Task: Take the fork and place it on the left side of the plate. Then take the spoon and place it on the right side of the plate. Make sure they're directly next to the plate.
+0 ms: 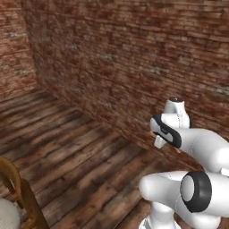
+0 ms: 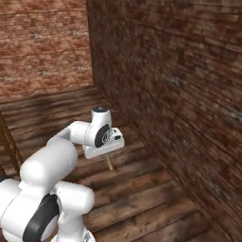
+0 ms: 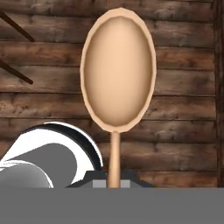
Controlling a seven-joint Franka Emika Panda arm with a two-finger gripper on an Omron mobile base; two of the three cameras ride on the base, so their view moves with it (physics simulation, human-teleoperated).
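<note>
Pale wooden spoon point(image 3: 117, 74), broad oval bowl, slim straight handle, clamped in the tool point(image 3: 113, 181).

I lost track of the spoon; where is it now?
The spoon is held in the gripper, its bowl pointing away over the wooden floor, near the brick wall.

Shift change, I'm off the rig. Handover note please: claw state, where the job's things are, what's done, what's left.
Claw: shut on the spoon, handle pinched, bowl pointing away from the hand; in the right base view its handle hangs below the hand.
Surroundings: arm held above wooden floor near a brick wall.
Done: spoon picked up.
Left: set the spoon directly next to the plate's right side. Fork placement cannot be judged here.
</note>
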